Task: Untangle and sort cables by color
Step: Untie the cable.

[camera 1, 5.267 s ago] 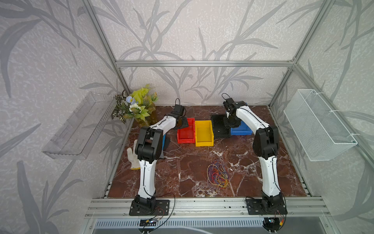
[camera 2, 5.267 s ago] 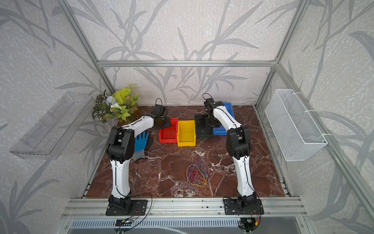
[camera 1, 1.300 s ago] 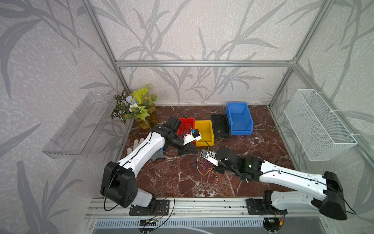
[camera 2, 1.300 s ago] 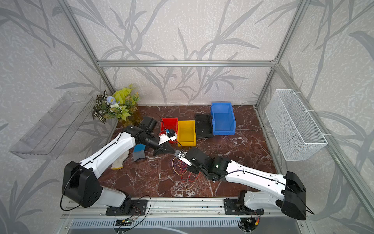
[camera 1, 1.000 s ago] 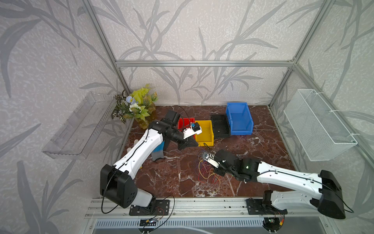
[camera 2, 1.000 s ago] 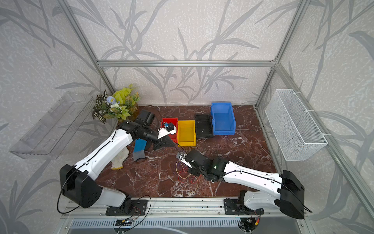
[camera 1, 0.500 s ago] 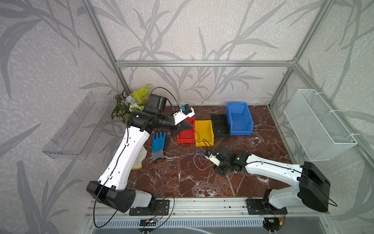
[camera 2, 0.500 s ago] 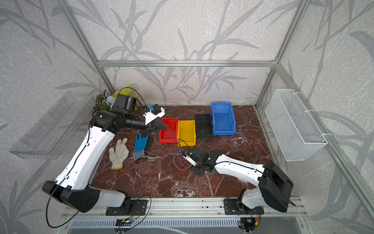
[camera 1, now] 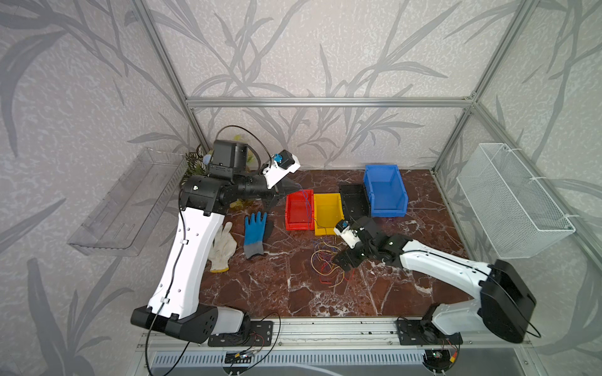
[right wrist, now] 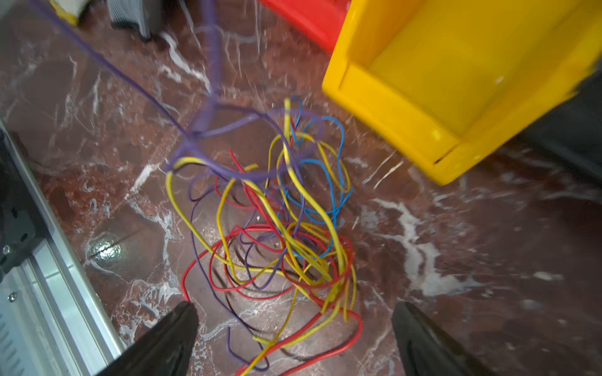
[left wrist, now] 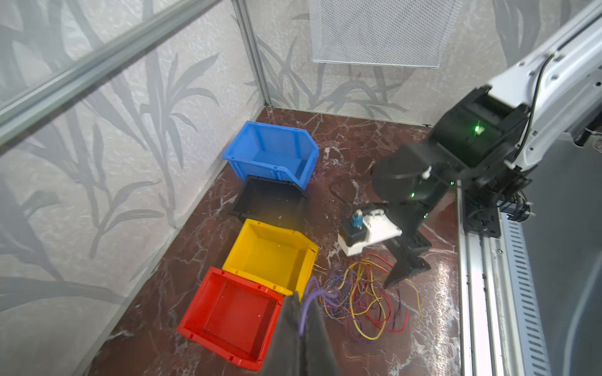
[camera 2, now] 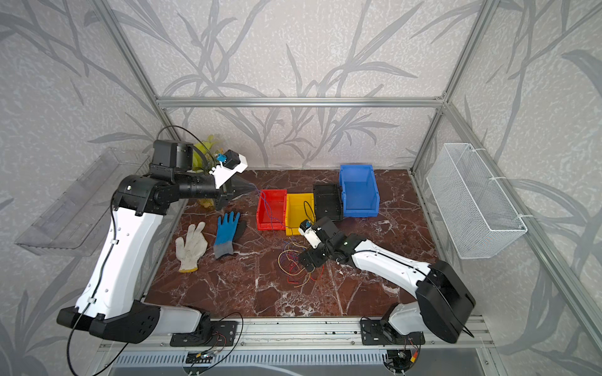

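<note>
Pinching a purple cable, left gripper hovers.

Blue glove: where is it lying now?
In both top views the blue glove lies on the robot's left, between the white glove and the red bin.

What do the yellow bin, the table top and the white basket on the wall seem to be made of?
Yellow bin: moulded plastic, smooth, slightly glossy, uniform colour.
Table top: red-brown marble or marble-look sheet, polished; white veins, light reflections.
Basket: white-coated wire mesh, see-through grid.
</note>
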Tool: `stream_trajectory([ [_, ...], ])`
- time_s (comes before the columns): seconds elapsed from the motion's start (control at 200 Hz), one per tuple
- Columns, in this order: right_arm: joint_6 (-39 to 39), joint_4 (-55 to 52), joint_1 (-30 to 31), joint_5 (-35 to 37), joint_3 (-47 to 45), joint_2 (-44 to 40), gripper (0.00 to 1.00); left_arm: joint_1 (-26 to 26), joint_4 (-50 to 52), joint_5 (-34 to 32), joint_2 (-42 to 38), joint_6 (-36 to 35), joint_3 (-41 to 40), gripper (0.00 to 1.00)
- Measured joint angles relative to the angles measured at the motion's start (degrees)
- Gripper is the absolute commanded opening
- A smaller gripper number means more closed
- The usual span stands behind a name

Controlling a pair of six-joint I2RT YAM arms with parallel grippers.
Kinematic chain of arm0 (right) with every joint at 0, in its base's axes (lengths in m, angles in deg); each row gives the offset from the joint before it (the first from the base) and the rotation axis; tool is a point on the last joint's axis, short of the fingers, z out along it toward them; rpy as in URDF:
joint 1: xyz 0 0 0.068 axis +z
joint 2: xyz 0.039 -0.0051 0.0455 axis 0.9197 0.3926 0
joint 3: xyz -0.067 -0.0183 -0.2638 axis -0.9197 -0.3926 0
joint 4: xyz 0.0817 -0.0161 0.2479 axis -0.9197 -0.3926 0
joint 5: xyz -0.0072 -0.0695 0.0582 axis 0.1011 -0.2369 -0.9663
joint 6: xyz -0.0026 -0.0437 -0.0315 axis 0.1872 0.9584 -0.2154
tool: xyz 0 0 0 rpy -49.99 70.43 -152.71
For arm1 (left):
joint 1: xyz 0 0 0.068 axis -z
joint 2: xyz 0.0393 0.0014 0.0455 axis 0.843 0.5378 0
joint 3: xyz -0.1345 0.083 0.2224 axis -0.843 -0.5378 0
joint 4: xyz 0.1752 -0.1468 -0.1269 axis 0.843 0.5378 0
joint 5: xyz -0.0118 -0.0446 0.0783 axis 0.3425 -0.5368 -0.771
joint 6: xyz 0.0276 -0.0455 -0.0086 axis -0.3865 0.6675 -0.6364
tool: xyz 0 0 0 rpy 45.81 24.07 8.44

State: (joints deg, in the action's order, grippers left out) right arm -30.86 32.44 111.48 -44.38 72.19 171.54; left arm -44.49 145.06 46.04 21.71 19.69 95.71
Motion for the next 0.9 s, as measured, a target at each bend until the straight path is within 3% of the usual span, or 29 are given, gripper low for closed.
stream_trajectory([
  [0.05, -1.40, 0.63, 0.00, -0.92, 0.42, 3.82, 0.79, -0.39, -0.28, -0.17, -0.07, 0.66, 0.85, 0.00],
  [0.165, -4.33, 2.36, -0.13, -2.56, 1.07, 10.16, 0.26, -0.92, -0.72, -1.46, -0.09, 2.62, 1.90, 0.00],
  [0.325, -7.17, 2.91, -0.44, -3.13, 0.55, 11.32, 0.00, -2.54, -4.79, -12.35, 0.00, 8.81, 4.52, 0.00],
  [0.46, -8.02, 0.33, -0.46, -2.73, -0.61, 8.31, 0.00, -3.45, -9.38, -25.27, 0.37, 14.60, 8.44, 0.00],
  [0.565, -7.89, -2.36, -0.31, -3.48, -1.33, 5.35, 0.04, -3.96, -11.91, -29.81, 0.52, 17.20, 10.58, 0.00],
  [0.63, -7.39, -3.37, 0.15, -5.18, -1.33, 4.04, 0.18, -3.98, -12.66, -29.94, 0.52, 18.14, 10.80, 0.00],
  [0.665, -6.80, -3.85, 0.57, -6.25, -1.16, 3.56, 0.33, -3.98, -12.74, -29.83, 0.57, 18.60, 10.80, 0.00],
  [0.71, -6.14, -4.57, 1.16, -7.82, -0.63, 2.93, 0.46, -3.98, -12.76, -29.14, 0.72, 18.99, 10.64, 0.00],
  [0.795, -5.11, -6.56, 1.97, -9.03, 1.53, 1.18, 0.62, -3.98, -13.40, -25.88, 0.70, 19.37, 8.74, 0.00],
  [0.9, -4.35, -8.13, 1.22, -8.72, 6.19, -3.41, 0.74, -3.98, -14.01, -19.74, 0.44, 19.91, 3.85, 0.00],
])
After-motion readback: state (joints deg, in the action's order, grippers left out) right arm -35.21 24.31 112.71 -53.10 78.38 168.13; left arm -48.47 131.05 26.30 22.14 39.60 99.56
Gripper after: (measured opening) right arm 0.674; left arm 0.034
